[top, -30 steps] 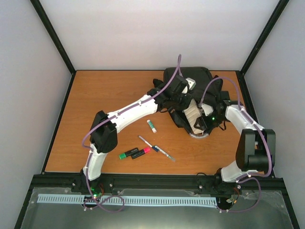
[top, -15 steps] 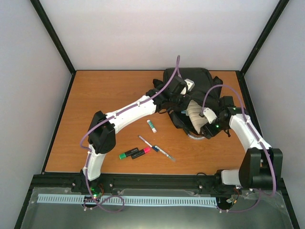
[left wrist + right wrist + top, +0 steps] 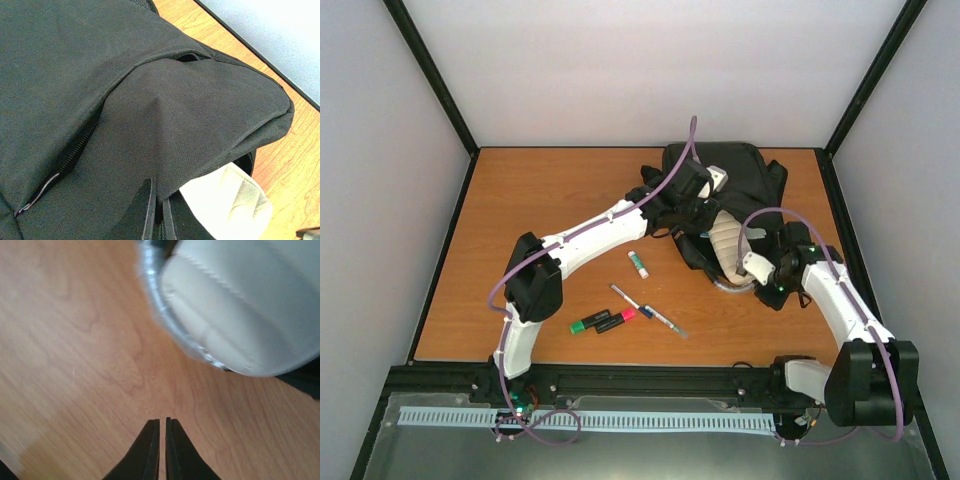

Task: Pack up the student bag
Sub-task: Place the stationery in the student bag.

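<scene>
While the student bag (image 3: 745,170), at the back of the table (image 3: 550,200), right of centre, is held agape by the left gripper (image 3: 157,190) clamped on its flap, a slipping pinch would drop fabric over the half-inserted cream pencil case (image 3: 723,243). The right gripper (image 3: 162,421), closed on nothing beside the case, could knock it out.

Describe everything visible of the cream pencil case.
The cream pencil case looks soft, ribbed, with a stitched seam. It lies partly inside the black student bag, its near end sticking out over the table. The left fingers pinch the bag's flap above it; the shut right fingers are clear of it.
</scene>
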Action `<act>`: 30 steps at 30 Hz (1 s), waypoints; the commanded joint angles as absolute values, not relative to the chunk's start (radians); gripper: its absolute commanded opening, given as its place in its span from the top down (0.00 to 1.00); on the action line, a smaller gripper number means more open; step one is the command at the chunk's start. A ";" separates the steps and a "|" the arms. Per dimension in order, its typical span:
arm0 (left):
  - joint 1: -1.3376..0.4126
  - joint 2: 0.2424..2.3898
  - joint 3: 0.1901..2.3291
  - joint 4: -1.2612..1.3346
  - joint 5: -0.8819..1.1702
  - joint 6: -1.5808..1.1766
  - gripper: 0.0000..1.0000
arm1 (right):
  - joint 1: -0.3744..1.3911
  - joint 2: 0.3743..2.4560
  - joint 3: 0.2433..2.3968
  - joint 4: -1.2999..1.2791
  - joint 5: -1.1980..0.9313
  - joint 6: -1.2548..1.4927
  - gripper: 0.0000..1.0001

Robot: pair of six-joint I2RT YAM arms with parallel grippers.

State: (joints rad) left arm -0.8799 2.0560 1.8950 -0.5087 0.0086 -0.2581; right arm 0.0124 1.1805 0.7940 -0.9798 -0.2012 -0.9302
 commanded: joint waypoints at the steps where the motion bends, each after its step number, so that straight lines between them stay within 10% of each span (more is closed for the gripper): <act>1: -0.868 1.980 1.914 -0.457 0.026 -0.273 0.99 | 0.052 1.177 0.753 -0.939 -0.174 -1.021 0.95; 30: -0.867 1.977 1.966 -0.529 0.090 -0.280 0.99 | 0.122 1.399 0.721 -0.195 -0.257 -0.859 0.86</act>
